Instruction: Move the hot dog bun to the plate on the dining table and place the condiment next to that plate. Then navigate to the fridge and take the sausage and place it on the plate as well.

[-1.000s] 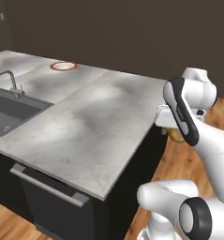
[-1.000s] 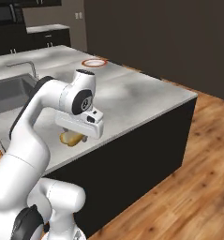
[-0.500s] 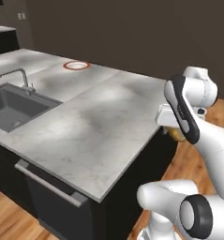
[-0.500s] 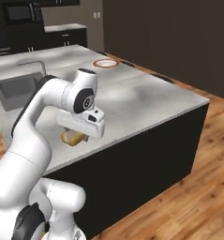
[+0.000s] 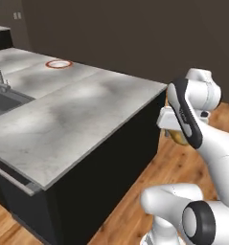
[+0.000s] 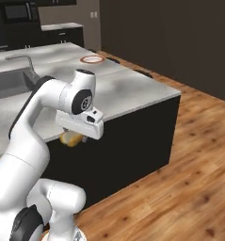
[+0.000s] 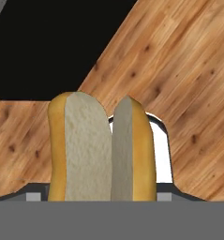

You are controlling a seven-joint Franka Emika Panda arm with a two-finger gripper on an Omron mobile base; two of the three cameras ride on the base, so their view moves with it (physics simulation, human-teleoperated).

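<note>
A: Your fingers stand fairly wide, closed on the hot dog bun (image 7: 101, 147); in the hand view its two halves rise upright above wood floor (image 7: 179, 70).

B: And where's the gripper (image 6: 74, 137)?

A: Tucked beside the dining table (image 5: 82, 110), off its edge. The plate (image 5: 58, 64) sits at your far corner, well apart.

Wooden plank floor (image 6: 189, 179) in warm brown, dark wall (image 5: 135, 33) behind, steel sink (image 6: 10, 82) with faucet (image 6: 20, 59), black cabinets (image 6: 48, 35) at the far side carrying a pale worktop (image 6: 60, 26), microwave (image 6: 20, 12) above.
</note>
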